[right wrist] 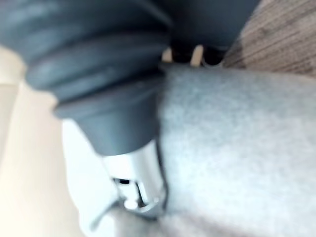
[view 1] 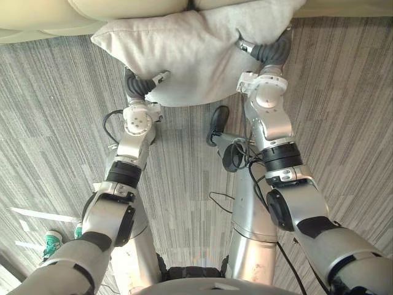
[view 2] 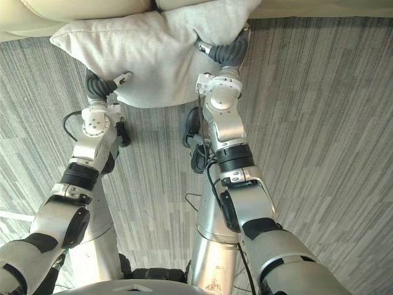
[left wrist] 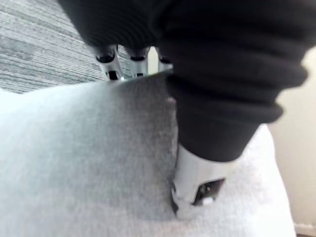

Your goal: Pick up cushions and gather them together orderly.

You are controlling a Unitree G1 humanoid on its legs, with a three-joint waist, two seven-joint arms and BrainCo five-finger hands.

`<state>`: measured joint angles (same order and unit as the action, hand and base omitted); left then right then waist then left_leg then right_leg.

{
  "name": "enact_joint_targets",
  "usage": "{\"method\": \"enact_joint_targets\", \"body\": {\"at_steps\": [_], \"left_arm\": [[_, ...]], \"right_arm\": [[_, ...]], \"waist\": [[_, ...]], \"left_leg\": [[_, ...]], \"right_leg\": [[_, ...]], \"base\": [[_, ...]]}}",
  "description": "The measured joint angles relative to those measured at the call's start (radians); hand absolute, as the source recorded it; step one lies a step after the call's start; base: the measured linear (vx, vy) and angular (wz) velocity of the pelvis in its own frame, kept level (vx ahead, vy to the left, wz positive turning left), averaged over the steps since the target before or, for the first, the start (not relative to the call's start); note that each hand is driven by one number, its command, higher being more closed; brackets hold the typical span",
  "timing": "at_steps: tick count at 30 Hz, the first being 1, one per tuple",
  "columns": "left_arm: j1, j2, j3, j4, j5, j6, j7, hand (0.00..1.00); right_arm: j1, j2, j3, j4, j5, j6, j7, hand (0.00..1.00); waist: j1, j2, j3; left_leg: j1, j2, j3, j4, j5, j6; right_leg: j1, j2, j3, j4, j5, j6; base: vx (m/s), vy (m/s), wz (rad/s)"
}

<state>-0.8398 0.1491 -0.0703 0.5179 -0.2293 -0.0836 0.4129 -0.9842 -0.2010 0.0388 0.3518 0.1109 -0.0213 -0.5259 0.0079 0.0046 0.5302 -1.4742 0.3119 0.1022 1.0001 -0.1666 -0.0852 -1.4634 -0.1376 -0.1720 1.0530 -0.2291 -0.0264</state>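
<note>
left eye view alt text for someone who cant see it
Two robot hands hold one light grey cushion by its edges, the left hand and right hand each with a thumb on top. Grey striped carpet lies below and a beige sofa beyond.
</note>
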Motion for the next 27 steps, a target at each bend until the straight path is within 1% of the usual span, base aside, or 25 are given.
{"method": "enact_joint_targets", "body": {"at_steps": [3, 4, 6, 8, 9, 12, 14, 15, 16, 17, 18, 19, 21, 22, 23, 25, 26, 27], "left_arm": [[0.000, 0.014, -0.002, -0.015, 0.000, 0.011, 0.002, 1.00], [0.001, 0.014, -0.001, -0.035, 0.000, 0.018, 0.006, 1.00], [0.001, 0.014, 0.000, -0.040, 0.000, 0.018, 0.015, 1.00], [0.015, 0.013, 0.003, -0.065, -0.001, 0.023, 0.021, 1.00], [0.033, 0.011, 0.005, -0.090, -0.001, 0.023, 0.021, 1.00], [0.091, -0.013, 0.015, -0.171, -0.001, 0.023, 0.023, 1.00], [0.127, -0.034, 0.026, -0.210, 0.000, 0.023, 0.024, 1.00], [0.155, -0.047, 0.030, -0.235, 0.000, 0.023, 0.026, 1.00], [0.187, -0.062, 0.029, -0.257, 0.000, 0.020, 0.028, 1.00], [0.209, -0.072, 0.029, -0.269, 0.001, 0.016, 0.030, 1.00], [0.240, -0.083, 0.029, -0.292, 0.001, 0.002, 0.031, 1.00], [0.263, -0.093, 0.028, -0.328, 0.001, -0.011, 0.031, 1.00], [0.292, -0.104, 0.024, -0.375, 0.001, -0.012, 0.031, 1.00], [0.330, -0.115, 0.013, -0.407, 0.011, -0.017, 0.031, 1.00], [0.345, -0.117, 0.008, -0.422, 0.017, -0.017, 0.031, 1.00], [0.423, -0.121, -0.021, -0.490, 0.021, -0.023, 0.030, 1.00], [0.460, -0.121, -0.033, -0.515, 0.031, -0.029, 0.023, 1.00], [0.514, -0.119, -0.049, -0.548, 0.040, -0.037, 0.017, 1.00]], "right_arm": [[0.022, 0.019, 0.000, -0.070, 0.010, -0.012, 0.001, 1.00], [0.048, 0.038, -0.003, -0.097, 0.033, -0.039, 0.002, 1.00], [0.071, 0.052, -0.004, -0.118, 0.060, -0.063, 0.009, 1.00], [0.104, 0.074, -0.005, -0.149, 0.086, -0.075, 0.024, 1.00], [0.127, 0.090, -0.006, -0.153, 0.095, -0.095, 0.026, 1.00], [0.205, 0.125, -0.013, -0.194, 0.128, -0.127, 0.044, 1.00], [0.262, 0.143, -0.013, -0.220, 0.147, -0.134, 0.059, 1.00], [0.297, 0.159, -0.013, -0.227, 0.166, -0.146, 0.067, 1.00], [0.339, 0.175, -0.012, -0.229, 0.178, -0.166, 0.074, 1.00], [0.365, 0.184, -0.011, -0.228, 0.179, -0.177, 0.082, 1.00], [0.407, 0.198, -0.010, -0.234, 0.180, -0.197, 0.101, 1.00], [0.445, 0.201, 0.000, -0.266, 0.186, -0.204, 0.112, 1.00], [0.484, 0.202, 0.003, -0.285, 0.198, -0.205, 0.133, 1.00], [0.534, 0.201, 0.010, -0.298, 0.199, -0.206, 0.152, 1.00], [0.553, 0.201, 0.017, -0.301, 0.199, -0.212, 0.155, 1.00], [0.656, 0.201, 0.035, -0.337, 0.205, -0.220, 0.180, 1.00], [0.704, 0.201, 0.042, -0.354, 0.206, -0.222, 0.199, 1.00], [0.770, 0.199, 0.056, -0.380, 0.207, -0.222, 0.218, 1.00]], "waist": [[-0.005, 0.000, 0.000], [-0.011, 0.000, -0.001], [-0.011, 0.000, -0.001], [-0.016, 0.000, -0.001], [-0.018, 0.000, -0.001], [-0.021, 0.000, -0.002], [-0.022, 0.000, -0.002], [-0.025, -0.001, -0.003], [-0.024, -0.003, -0.030], [-0.023, -0.004, -0.061], [-0.024, -0.011, -0.102], [-0.024, -0.014, -0.107], [-0.022, -0.014, -0.107], [-0.023, -0.015, -0.108], [-0.025, -0.015, -0.108], [-0.025, -0.015, -0.108], [-0.024, -0.018, -0.116], [-0.023, -0.022, -0.151]], "left_leg": [[0.022, 0.004, -0.001, -0.025, 0.014, -0.005], [0.039, 0.004, -0.001, -0.044, 0.023, -0.007], [0.058, 0.005, -0.002, -0.057, 0.026, -0.011], [0.084, 0.004, -0.003, -0.078, 0.032, -0.014], [0.102, 0.004, -0.004, -0.091, 0.035, -0.018], [0.164, 0.001, 0.001, -0.131, 0.045, -0.024], [0.220, -0.002, 0.003, -0.156, 0.048, -0.028], [0.263, -0.003, 0.005, -0.172, 0.049, -0.030], [0.287, -0.004, 0.008, -0.189, 0.050, -0.032], [0.284, -0.005, 0.010, -0.197, 0.050, -0.033], [0.291, -0.007, 0.012, -0.215, 0.050, -0.032], [0.318, -0.009, 0.013, -0.225, 0.051, -0.030], [0.364, -0.010, 0.016, -0.228, 0.054, -0.037], [0.427, -0.017, 0.017, -0.246, 0.052, -0.038], [0.450, -0.019, 0.017, -0.252, 0.051, -0.039], [0.560, -0.022, 0.020, -0.271, 0.035, -0.040], [0.607, -0.026, 0.023, -0.283, 0.031, -0.040], [0.644, -0.033, 0.028, -0.301, 0.025, -0.036]], "right_leg": [[0.022, 0.007, -0.007, -0.024, 0.012, -0.009], [0.041, 0.008, -0.013, -0.040, 0.017, -0.010], [0.061, 0.014, -0.017, -0.057, 0.022, -0.012], [0.088, 0.017, -0.023, -0.076, 0.026, -0.013], [0.110, 0.019, -0.028, -0.090, 0.028, -0.014], [0.170, 0.022, -0.033, -0.120, 0.028, -0.015], [0.226, 0.025, -0.037, -0.138, 0.028, -0.015], [0.268, 0.027, -0.040, -0.154, 0.028, -0.015], [0.292, 0.030, -0.040, -0.170, 0.029, -0.015], [0.288, 0.031, -0.040, -0.179, 0.029, -0.015], [0.291, 0.031, -0.040, -0.194, 0.029, -0.015], [0.316, 0.033, -0.041, -0.202, 0.029, -0.014], [0.366, 0.030, -0.049, -0.207, 0.026, -0.010], [0.429, 0.025, -0.053, -0.222, 0.021, -0.002], [0.454, 0.024, -0.055, -0.228, 0.020, 0.001], [0.573, 0.022, -0.062, -0.255, 0.011, 0.012], [0.619, 0.021, -0.064, -0.272, 0.008, 0.015], [0.658, 0.018, -0.065, -0.292, 0.007, 0.017]], "base": [[-0.03, -0.007, -0.02], [0.00, 0.000, 0.00], [0.00, -0.004, -0.02], [0.00, 0.000, 0.00], [0.02, -0.013, 0.06], [0.04, -0.016, 0.06], [0.06, -0.014, 0.05], [0.06, -0.014, 0.05], [0.06, -0.013, 0.03], [0.05, -0.008, 0.03], [0.05, -0.004, 0.03], [0.05, -0.003, 0.05], [0.07, -0.003, 0.07], [0.07, -0.004, 0.11], [0.07, -0.002, 0.15], [0.05, 0.018, 0.11], [0.04, 0.046, 0.12], [0.04, 0.051, 0.13]]}}
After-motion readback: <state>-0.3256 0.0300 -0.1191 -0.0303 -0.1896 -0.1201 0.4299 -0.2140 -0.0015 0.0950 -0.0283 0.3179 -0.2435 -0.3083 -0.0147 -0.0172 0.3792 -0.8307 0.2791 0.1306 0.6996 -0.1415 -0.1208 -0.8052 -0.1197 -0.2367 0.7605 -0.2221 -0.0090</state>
